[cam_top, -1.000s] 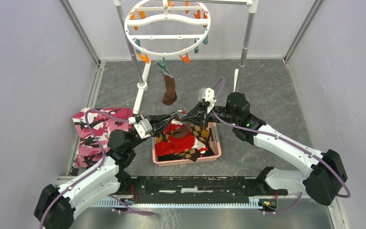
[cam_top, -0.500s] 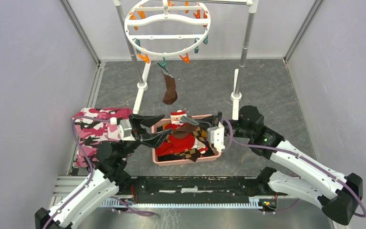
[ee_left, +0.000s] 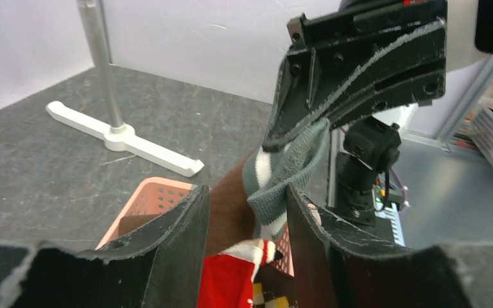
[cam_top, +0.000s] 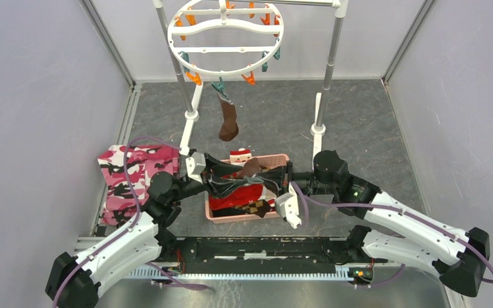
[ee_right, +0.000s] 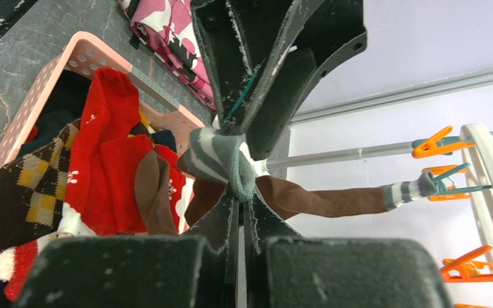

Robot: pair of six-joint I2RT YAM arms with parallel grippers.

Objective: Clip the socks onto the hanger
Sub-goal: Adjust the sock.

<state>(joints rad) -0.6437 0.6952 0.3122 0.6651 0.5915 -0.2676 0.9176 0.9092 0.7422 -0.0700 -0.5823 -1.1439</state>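
One dark brown sock (cam_top: 229,122) hangs from a teal clip (cam_top: 220,88) on the round white hanger (cam_top: 196,25); it also shows in the right wrist view (ee_right: 334,199). My right gripper (ee_right: 241,200) is shut on the grey-and-white striped cuff of the second brown sock (ee_right: 221,157) and holds it above the basket; the sock's brown body (cam_top: 251,167) droops down. My left gripper (ee_left: 247,212) is open, with one finger (ee_left: 167,256) on each side of that cuff (ee_left: 289,170). In the top view the left gripper (cam_top: 237,183) and the right gripper (cam_top: 264,174) meet over the basket.
The pink basket (cam_top: 282,208) holds a red Santa sock (cam_top: 237,196) and argyle socks (cam_top: 257,206). A pink camouflage cloth (cam_top: 131,176) lies to its left. The white-and-metal rack (cam_top: 329,58) stands behind, with its feet on the grey floor.
The right gripper has swung down and towards the near right with the cuff in it. The left gripper drew back to the left, then moved right so its open fingers straddle the cuff.
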